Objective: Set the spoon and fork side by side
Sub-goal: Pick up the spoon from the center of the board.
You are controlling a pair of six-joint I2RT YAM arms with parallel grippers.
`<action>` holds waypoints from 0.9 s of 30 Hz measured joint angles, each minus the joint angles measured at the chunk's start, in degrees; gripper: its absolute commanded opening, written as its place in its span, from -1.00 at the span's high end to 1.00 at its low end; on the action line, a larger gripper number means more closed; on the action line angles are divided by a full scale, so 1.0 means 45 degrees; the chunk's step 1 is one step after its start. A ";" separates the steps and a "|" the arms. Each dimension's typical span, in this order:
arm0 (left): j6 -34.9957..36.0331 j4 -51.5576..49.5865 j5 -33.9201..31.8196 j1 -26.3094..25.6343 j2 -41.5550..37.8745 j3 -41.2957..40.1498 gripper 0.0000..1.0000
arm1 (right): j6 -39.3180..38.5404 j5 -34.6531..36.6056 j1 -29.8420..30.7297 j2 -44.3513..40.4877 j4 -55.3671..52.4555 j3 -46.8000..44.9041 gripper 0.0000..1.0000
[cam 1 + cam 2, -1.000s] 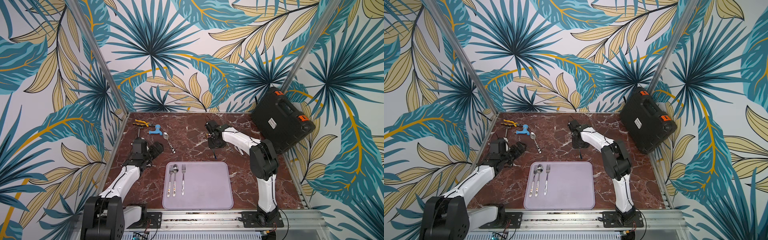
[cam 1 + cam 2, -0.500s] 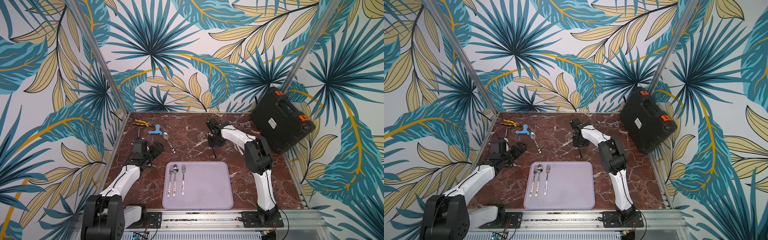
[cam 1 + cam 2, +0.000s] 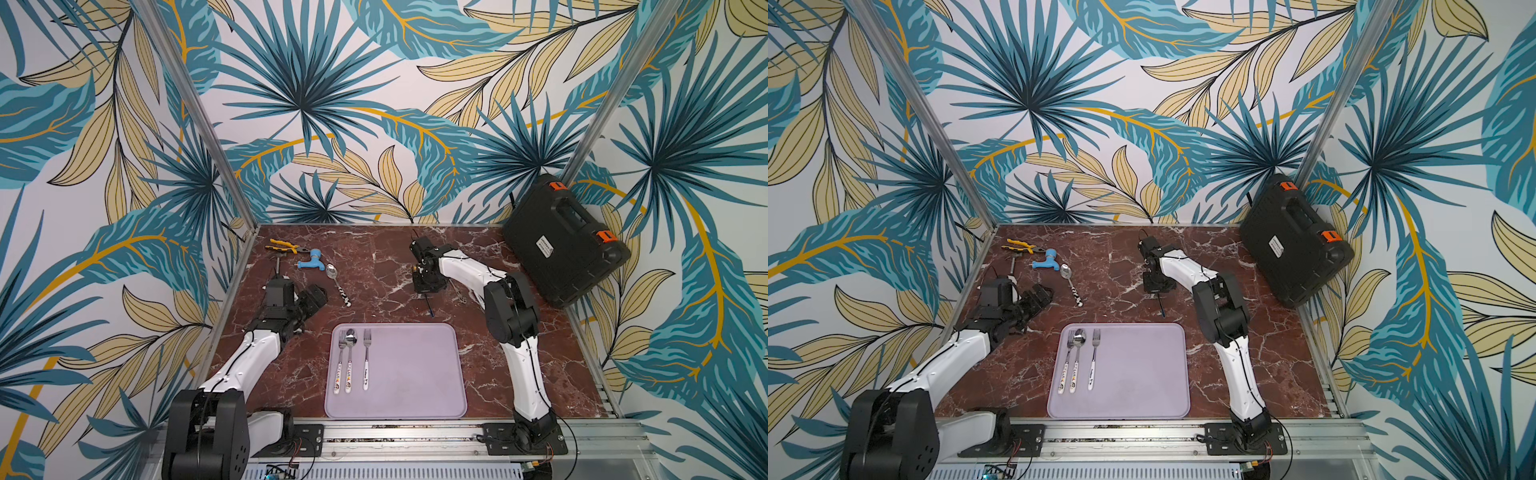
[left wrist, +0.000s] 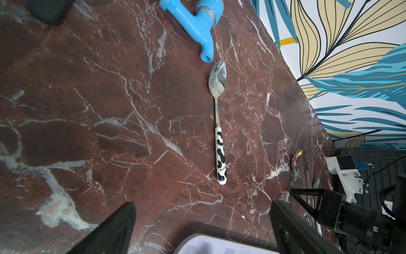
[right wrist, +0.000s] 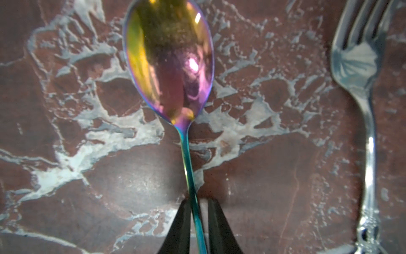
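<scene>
In the right wrist view an iridescent spoon [image 5: 169, 63] lies on the red marble, and my right gripper [image 5: 196, 201] is shut on its thin blue-green handle. A silver fork [image 5: 369, 140] lies parallel to the spoon, a short way off and untouched. In a top view the right gripper [image 3: 428, 289] points down at the table's back middle, and the spoon's handle [image 3: 429, 308] sticks out towards the front. My left gripper [image 3: 313, 297] hangs open at the left with nothing in it. A cow-patterned spoon [image 4: 220, 151] lies ahead of its fingers.
A lilac tray [image 3: 415, 374] at the front centre holds two forks and a spoon in a row. A blue plastic tap [image 3: 309, 262] and yellow pliers [image 3: 284, 247] lie at the back left. A black case [image 3: 561, 245] leans in the back right corner.
The right gripper's jaws have closed on the iridescent spoon's handle. The right arm's elbow has shifted a little. The left arm has not moved.
</scene>
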 measured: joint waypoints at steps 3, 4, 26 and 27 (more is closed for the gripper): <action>0.0005 0.0000 -0.0005 0.0000 0.0005 0.0000 -1.00 | 0.0049 0.0063 0.0000 0.0000 -0.0024 0.0000 1.00; 0.0005 0.0000 -0.0005 0.0000 0.0005 0.0000 -1.00 | 0.0063 0.0092 0.0000 0.0000 -0.0029 0.0005 1.00; 0.0044 -0.0005 -0.0039 0.0000 0.0005 0.0000 -1.00 | 0.0151 0.1496 0.0189 -0.2132 -0.0505 -0.0146 1.00; 0.0044 0.0000 -0.0039 0.0000 0.0005 0.0000 -1.00 | 0.0175 0.1545 0.0262 -0.2317 -0.0554 -0.0146 1.00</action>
